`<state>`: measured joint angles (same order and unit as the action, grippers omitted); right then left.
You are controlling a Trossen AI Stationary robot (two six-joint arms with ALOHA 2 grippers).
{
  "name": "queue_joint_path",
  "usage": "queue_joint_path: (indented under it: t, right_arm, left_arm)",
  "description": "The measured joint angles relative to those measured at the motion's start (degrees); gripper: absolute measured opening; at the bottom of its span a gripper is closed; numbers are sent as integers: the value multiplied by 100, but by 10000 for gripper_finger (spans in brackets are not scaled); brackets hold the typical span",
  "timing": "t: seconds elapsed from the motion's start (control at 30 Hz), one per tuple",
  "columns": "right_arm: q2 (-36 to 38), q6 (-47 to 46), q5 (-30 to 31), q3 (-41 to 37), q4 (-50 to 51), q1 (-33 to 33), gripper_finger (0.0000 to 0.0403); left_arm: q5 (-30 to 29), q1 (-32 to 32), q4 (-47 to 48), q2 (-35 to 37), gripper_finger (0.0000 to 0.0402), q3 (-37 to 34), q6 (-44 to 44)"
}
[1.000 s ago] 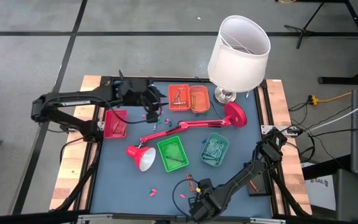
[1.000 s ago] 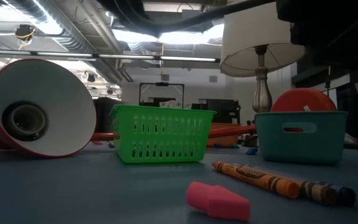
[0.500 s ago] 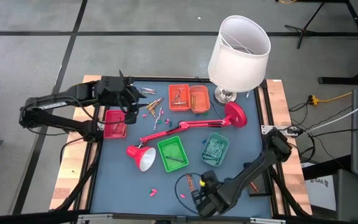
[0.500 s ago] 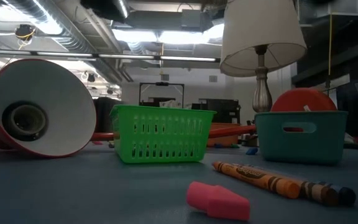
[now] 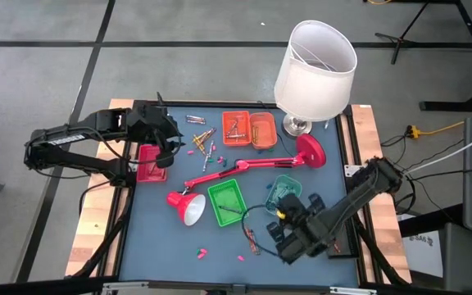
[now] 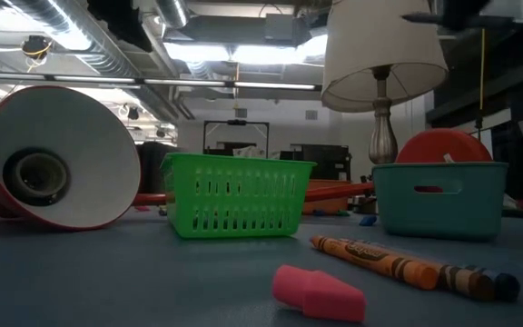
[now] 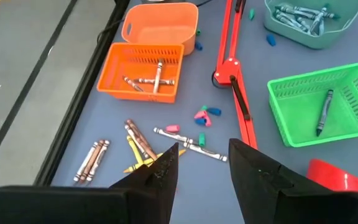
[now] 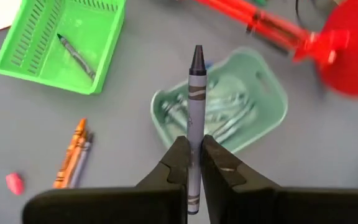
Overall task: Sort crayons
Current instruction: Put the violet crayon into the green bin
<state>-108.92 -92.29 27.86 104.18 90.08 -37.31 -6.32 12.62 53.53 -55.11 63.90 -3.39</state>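
A: Okay, risk? Right gripper pinches a grey-blue crayon near its middle, tip pointing up, hovering over the teal tray. Released from that height it could bounce out or land near the green tray.

B: Left gripper?

A: Fingers apart, nothing held, above the loose crayons beside the orange tray.

B: Crayon look?

A: Thin, paper-wrapped, dark banding, pointed tip. Teal tray already holds similar greyish ones; an orange pair lies on the mat near the green tray.
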Motion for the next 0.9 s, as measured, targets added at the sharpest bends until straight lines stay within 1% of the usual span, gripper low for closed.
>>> queue_joint_path:
  t: [0.2, 0.33, 0.43, 0.63, 0.77, 0.9]
  right_arm:
    - [-2, 1754, 3, -2, -170, 628, 20]
    - [10, 3110, -4, 2, -884, 1040, 20]
    - [6, 4173, -236, 2, -1601, 1330, 20]
    - [6, 6017, -934, -173, -3427, 1789, 20]
    - [-20, 6906, -1495, -528, -4674, 2010, 21]
    - [-92, 7419, -1838, -931, -5639, 2165, 21]
  left_arm:
    - [1, 0, -8, 0, 125, 0, 38]
    - [1, 0, -10, -2, 125, 0, 165]
    - [0, 0, -12, -2, 125, 0, 304]
    - [0, 0, -15, -4, 125, -2, 307]
    - [-7, 0, -15, -4, 125, -2, 307]
    - [-17, 55, -15, -45, 125, -2, 393]
